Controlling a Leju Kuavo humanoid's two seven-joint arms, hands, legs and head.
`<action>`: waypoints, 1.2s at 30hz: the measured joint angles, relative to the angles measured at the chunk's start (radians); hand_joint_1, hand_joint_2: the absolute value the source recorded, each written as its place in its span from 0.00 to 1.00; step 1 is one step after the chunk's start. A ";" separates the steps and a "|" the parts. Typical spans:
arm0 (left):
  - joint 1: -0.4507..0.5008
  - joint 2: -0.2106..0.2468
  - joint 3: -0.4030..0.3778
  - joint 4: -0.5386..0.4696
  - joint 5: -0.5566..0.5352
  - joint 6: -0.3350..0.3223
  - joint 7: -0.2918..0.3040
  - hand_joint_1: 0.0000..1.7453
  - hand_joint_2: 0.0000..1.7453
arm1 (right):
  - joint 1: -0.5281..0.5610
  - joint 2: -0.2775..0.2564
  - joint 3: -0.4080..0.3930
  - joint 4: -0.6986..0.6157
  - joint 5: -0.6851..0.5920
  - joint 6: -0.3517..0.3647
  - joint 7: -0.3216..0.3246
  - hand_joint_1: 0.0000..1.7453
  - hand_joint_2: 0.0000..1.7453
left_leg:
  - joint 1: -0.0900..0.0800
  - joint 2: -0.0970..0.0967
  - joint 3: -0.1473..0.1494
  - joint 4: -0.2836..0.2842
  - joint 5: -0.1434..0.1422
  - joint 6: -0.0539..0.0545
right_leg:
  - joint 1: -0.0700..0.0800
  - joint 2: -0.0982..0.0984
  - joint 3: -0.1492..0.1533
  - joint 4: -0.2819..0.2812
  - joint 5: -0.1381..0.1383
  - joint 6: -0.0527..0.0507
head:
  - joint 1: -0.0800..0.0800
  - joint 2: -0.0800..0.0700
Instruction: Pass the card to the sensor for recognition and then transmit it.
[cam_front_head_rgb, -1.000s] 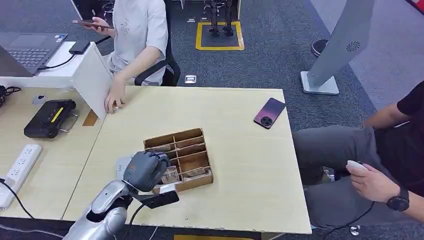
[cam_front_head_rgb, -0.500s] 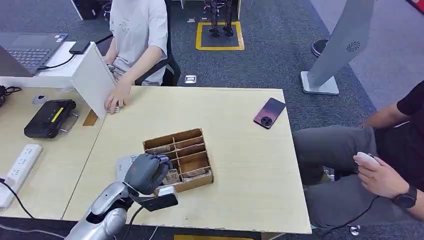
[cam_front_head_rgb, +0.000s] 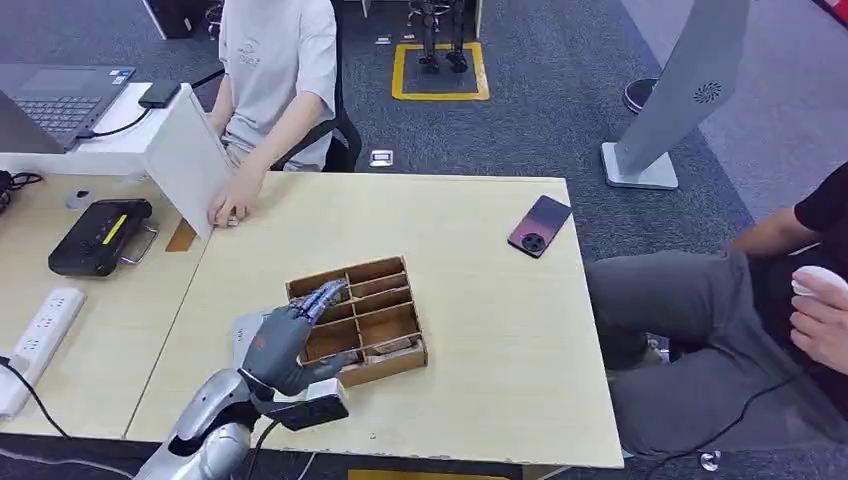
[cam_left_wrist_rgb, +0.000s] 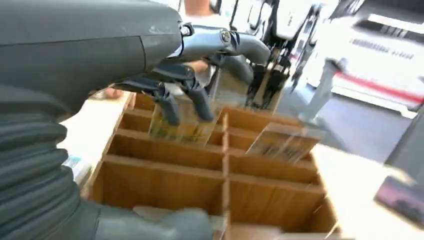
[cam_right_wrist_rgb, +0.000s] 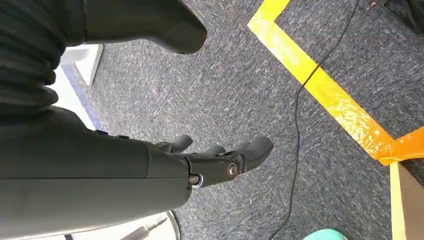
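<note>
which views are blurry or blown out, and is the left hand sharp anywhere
Head view: evenly lit and sharp, left hand crisp over the wooden box. Left wrist view: motion-blurred, cards in the box smeared, background beyond the table washed out bright, hand soft. Right wrist view: carpet and yellow tape in focus, right hand dark but clear.

You see a light yellow-wood surface (cam_front_head_rgb: 480, 260) with a brown wooden box (cam_front_head_rgb: 385, 315) on it. The left hand (cam_front_head_rgb: 283, 340) is dark grey on a shiny silver arm. A phone (cam_front_head_rgb: 539, 225) is purple and pink. The floor (cam_right_wrist_rgb: 310, 150) is dark grey carpet with a yellow stripe (cam_right_wrist_rgb: 320, 85).
</note>
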 joint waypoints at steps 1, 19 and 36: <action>0.000 0.002 0.000 -0.020 -0.001 0.007 -0.004 0.00 1.00 | 0.000 0.000 0.000 0.000 -0.001 0.000 -0.001 0.00 1.00 | 0.000 0.000 0.000 0.000 0.000 0.000 | 0.000 0.000 0.000 0.000 0.000 0.000 | 0.000 0.000; -0.009 0.096 0.000 -0.271 -0.054 0.061 -0.039 0.00 1.00 | 0.002 0.000 0.000 0.000 -0.016 0.000 -0.006 0.00 1.00 | 0.000 0.000 0.000 0.000 0.000 0.000 | 0.000 0.000 -0.001 0.000 0.000 0.000 | 0.000 0.000; 0.067 0.429 -0.058 -0.364 -0.231 -0.229 0.085 0.00 1.00 | 0.016 0.000 -0.037 -0.009 -0.060 0.006 0.001 0.00 1.00 | 0.001 0.001 -0.001 -0.001 0.000 0.000 | 0.002 0.002 -0.002 0.000 -0.001 -0.001 | 0.000 0.000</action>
